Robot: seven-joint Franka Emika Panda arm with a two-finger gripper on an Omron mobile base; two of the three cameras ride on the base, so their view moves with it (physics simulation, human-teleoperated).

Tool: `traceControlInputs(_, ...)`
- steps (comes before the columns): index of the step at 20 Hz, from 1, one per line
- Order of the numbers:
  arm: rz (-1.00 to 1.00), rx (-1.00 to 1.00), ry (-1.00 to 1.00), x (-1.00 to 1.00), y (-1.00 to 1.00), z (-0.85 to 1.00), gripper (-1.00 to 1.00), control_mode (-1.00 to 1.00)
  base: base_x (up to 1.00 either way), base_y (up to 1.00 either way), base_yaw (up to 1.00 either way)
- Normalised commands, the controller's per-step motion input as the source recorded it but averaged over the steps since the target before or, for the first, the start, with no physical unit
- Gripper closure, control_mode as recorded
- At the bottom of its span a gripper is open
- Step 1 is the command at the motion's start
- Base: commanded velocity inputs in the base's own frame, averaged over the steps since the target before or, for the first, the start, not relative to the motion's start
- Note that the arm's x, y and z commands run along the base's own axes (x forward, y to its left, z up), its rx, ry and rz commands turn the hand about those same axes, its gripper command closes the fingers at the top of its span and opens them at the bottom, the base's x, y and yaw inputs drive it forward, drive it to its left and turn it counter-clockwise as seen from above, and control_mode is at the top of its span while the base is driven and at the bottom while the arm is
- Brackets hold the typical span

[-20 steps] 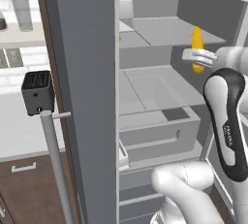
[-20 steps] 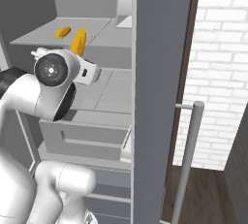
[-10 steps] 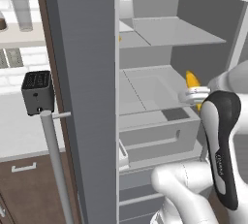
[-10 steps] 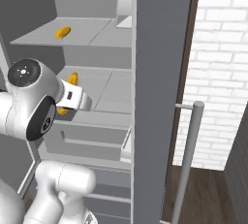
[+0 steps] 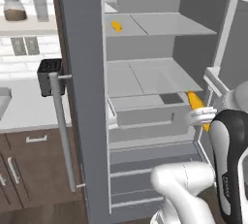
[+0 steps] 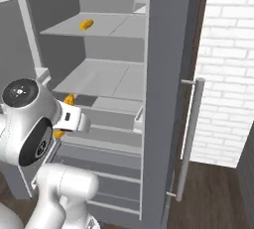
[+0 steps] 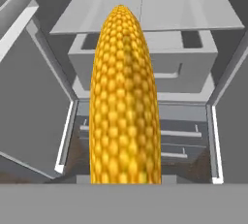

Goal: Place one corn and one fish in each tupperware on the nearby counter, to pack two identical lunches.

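The white arm is bent low on the right, its wrist turned toward the far side, the gripper (image 5: 201, 116) clamped around a cob of corn (image 7: 125, 102).

Flat even rendered light, soft faint shadows, no glare, slightly low-resolution

Glossy white rounded arm links, dark grey-black joint band with faint pale lettering on its side, round black end cap with small central mark, bulbous white base segment
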Motion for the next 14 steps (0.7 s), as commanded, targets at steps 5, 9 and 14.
traceControlInputs(5, 0.00, 0.00, 0.00, 0.00, 0.00, 0.00, 1.00, 1.00, -0.84, -0.10, 0.68)
traceControlInputs(9, 0.00, 0.00, 0.00, 0.00, 0.00, 0.00, 1.00, 1.00, -0.29, 0.15, 0.94)
traceControlInputs(14, 0.00, 0.00, 0.00, 0.00, 0.00, 0.00, 1.00, 1.00, 0.46, 0.77, 0.57)
